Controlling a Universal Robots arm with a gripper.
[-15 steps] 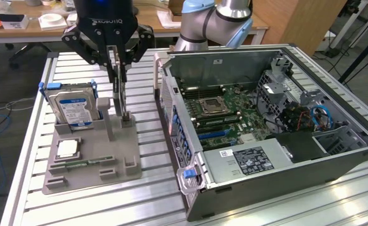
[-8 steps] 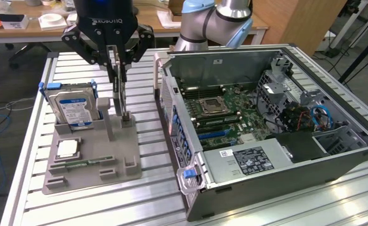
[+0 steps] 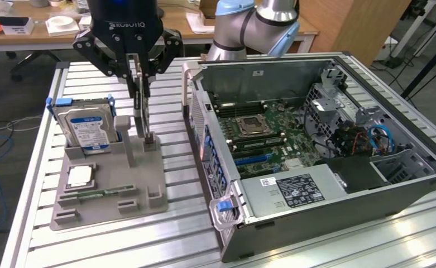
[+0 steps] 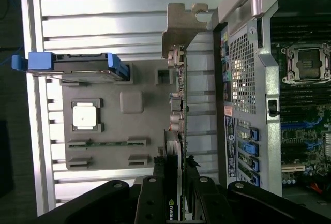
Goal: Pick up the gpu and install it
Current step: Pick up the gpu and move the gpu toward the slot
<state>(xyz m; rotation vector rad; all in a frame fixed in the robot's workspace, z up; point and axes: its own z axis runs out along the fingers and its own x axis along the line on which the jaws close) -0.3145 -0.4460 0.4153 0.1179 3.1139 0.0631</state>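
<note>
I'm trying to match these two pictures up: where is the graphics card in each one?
Exterior view: the gpu stands on edge in the tool, between the hard drive and the open case.
Wrist view: the gpu is seen edge-on, along the grey tray's side nearest the case.
Shared landmark: the blue-railed hard drive.
</note>
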